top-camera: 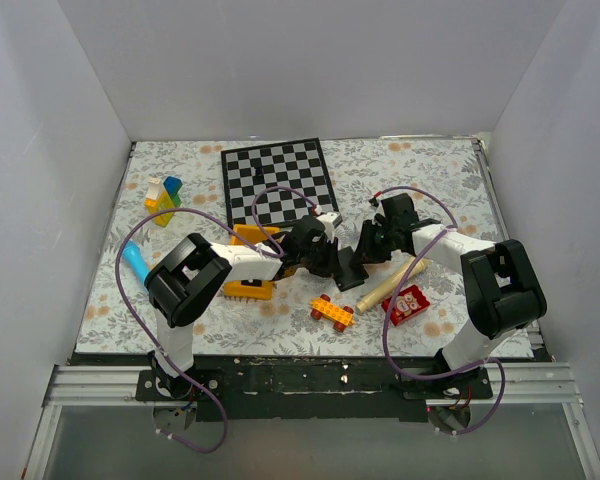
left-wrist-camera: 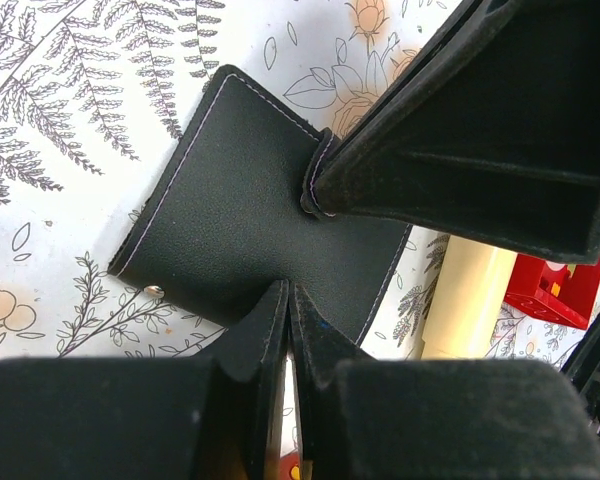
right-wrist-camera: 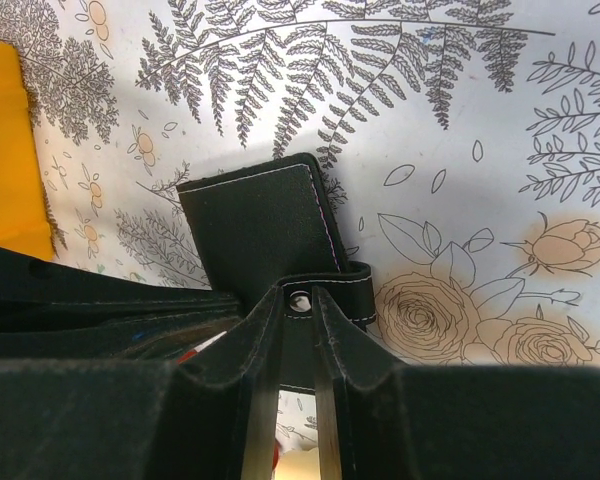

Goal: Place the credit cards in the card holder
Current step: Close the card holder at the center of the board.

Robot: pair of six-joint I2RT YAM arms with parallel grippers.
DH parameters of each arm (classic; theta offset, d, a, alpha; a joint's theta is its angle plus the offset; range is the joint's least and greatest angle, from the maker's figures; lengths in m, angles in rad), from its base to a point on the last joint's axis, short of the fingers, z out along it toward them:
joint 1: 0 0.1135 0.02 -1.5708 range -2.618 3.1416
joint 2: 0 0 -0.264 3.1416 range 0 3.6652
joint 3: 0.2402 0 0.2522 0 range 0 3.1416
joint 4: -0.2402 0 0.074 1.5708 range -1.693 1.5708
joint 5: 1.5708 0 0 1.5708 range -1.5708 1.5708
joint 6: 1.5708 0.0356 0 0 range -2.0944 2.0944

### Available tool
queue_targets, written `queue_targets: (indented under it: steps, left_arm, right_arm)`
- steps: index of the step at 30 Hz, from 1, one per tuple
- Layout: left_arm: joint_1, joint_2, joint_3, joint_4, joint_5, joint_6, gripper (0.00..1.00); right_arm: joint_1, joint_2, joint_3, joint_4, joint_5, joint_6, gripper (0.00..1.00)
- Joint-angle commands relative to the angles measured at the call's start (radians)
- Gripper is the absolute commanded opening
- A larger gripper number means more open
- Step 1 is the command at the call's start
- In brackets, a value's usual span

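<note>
My left gripper (left-wrist-camera: 286,300) is clenched on the holder (left-wrist-camera: 250,220) at its near edge; it lies on the floral cloth (left-wrist-camera: 60,110), mid-table; my right gripper (right-wrist-camera: 298,305) straddles its snap tab (right-wrist-camera: 345,290); pinching or not, I cannot tell.

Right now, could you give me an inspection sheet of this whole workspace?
Surface: floral-print cloth, lying flat.
Job's things: card holder on the cloth, black outer face showing; credit cards not clearly seen.
Clutter: chessboard, coloured blocks, blue tube, orange bricks, cream rolling pin, red box.
Grippers: left gripper shut on the card holder's edge; right gripper part open around its snap tab.
Cables: purple cables loop off both arms.
Surroundings: white walls on three sides.
</note>
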Motion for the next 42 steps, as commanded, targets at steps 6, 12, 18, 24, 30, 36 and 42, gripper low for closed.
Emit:
queue_targets:
  steps: [6,12,18,24,30,36,42]
  left_arm:
    - [-0.008,-0.02,0.011,-0.026,0.027,0.001,0.03]
    - [-0.008,-0.012,0.015,-0.026,0.03,0.0,0.02]
    - [-0.008,-0.013,0.012,-0.026,0.03,0.0,0.02]
    - [-0.009,-0.012,0.011,-0.023,0.03,-0.003,0.01]
    - [-0.008,-0.013,0.011,-0.023,0.03,-0.003,0.01]
    - [-0.008,-0.012,0.011,-0.021,0.03,-0.003,0.01]
    - [-0.008,-0.013,0.009,-0.02,0.032,-0.005,0.0]
  right_arm:
    - [0.027,0.028,0.02,0.006,-0.04,-0.003,0.24]
    - [0.037,0.028,0.008,0.008,-0.034,-0.003,0.24]
    - [0.054,0.03,0.0,0.008,-0.031,-0.003,0.24]
    - [0.068,0.022,-0.003,0.0,-0.021,-0.003,0.24]
    - [0.079,0.028,0.0,-0.026,0.008,-0.017,0.24]
    - [0.094,0.028,-0.003,-0.049,0.051,-0.018,0.22]
    - [0.131,0.027,0.003,-0.097,0.124,-0.029,0.2]
